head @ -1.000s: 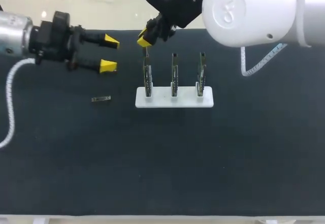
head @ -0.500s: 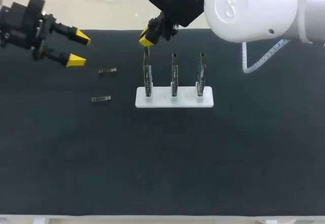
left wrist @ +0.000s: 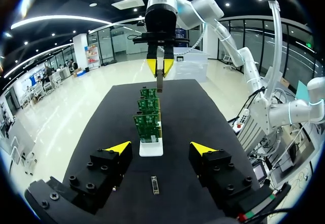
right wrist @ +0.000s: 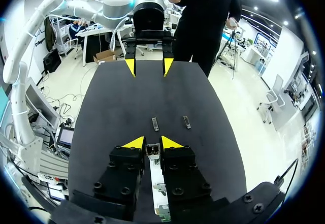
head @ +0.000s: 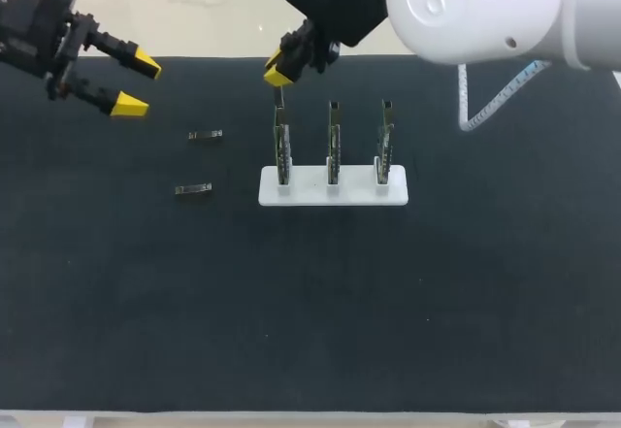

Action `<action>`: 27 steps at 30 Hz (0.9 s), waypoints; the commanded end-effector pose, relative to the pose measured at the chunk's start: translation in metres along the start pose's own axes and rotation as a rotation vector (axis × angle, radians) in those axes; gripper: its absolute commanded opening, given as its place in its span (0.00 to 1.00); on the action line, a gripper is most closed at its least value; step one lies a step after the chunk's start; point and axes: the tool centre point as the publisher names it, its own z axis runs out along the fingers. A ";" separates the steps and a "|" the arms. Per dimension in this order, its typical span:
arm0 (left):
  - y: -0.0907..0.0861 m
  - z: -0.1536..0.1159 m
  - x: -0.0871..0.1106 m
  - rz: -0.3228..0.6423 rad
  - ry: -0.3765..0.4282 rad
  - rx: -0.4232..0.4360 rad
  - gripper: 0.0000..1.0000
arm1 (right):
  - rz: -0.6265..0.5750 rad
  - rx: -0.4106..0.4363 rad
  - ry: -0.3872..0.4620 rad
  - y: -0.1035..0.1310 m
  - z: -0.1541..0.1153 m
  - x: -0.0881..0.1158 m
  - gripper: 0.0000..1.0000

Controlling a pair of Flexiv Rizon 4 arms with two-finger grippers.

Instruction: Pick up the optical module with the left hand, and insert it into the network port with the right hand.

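My right gripper [head: 278, 71] is shut on a thin optical module [head: 279, 98] that hangs upright just over the leftmost of three green boards [head: 281, 151]. In the right wrist view the module [right wrist: 152, 149] sits between the yellow tips of that gripper [right wrist: 152, 144]. The left gripper [head: 137, 84] stands open and empty at the table's far left corner. From the left wrist the open gripper [left wrist: 161, 148] looks along the row of boards [left wrist: 150, 125] toward my right gripper [left wrist: 160, 66]. Whether the held module touches the board's port is not visible.
The boards stand in a white base [head: 333, 187] at mid-table. Two spare modules lie flat to its left, one [head: 205, 135] farther back and one [head: 193, 189] nearer. One of them [left wrist: 155, 184] lies under the left gripper's view.
The left arm has pulled back to the far left corner, still open, uncovering the farther spare module. The right gripper has hardly moved with its module.
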 end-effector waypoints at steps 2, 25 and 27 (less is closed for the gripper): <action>0.001 0.000 0.000 0.000 0.003 0.003 1.00 | -0.001 -0.005 -0.001 -0.002 0.001 -0.001 0.00; 0.001 0.000 0.000 0.000 0.003 0.003 1.00 | -0.056 -0.057 -0.008 -0.038 0.022 0.006 0.00; 0.001 0.000 0.000 0.000 0.003 0.003 1.00 | -0.059 -0.069 -0.012 -0.042 0.026 0.007 0.00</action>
